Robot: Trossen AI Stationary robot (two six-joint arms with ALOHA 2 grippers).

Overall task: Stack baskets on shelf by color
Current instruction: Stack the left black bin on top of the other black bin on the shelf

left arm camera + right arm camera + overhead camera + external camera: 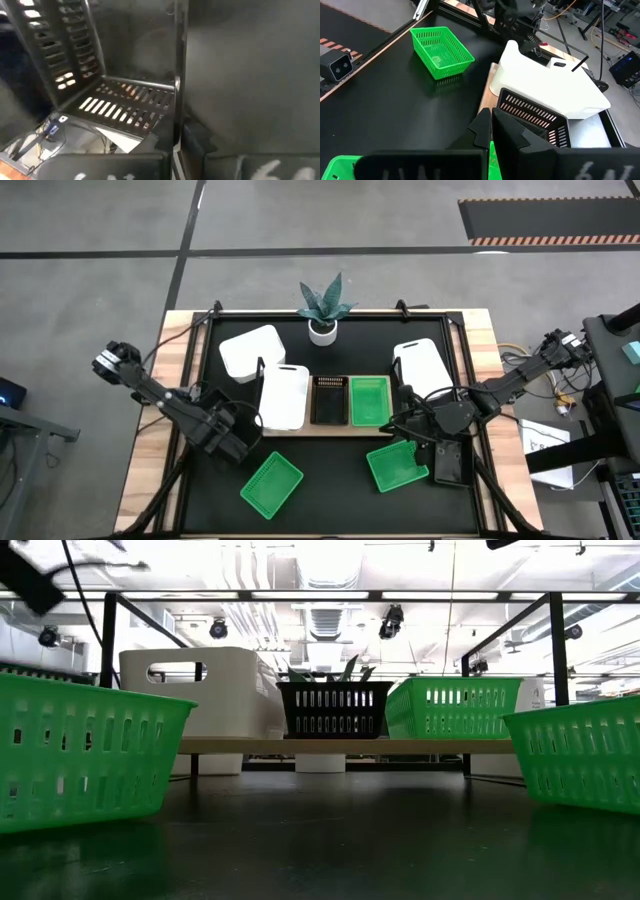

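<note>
Left gripper sits over the mat's left front, just left of the shelf. Its fingers are clenched, apparently on the wall of a black slotted basket; this basket fills the left wrist view, tilted.

Right gripper is at the shelf's right end, fingers pinched together with nothing between them.

On the shelf, in a row from left: white basket, black basket, green basket.

Off the shelf, on the mat:
- two more white baskets, back left and back right
- two loose green baskets at the front

Potted plant stands at the back edge.
</note>
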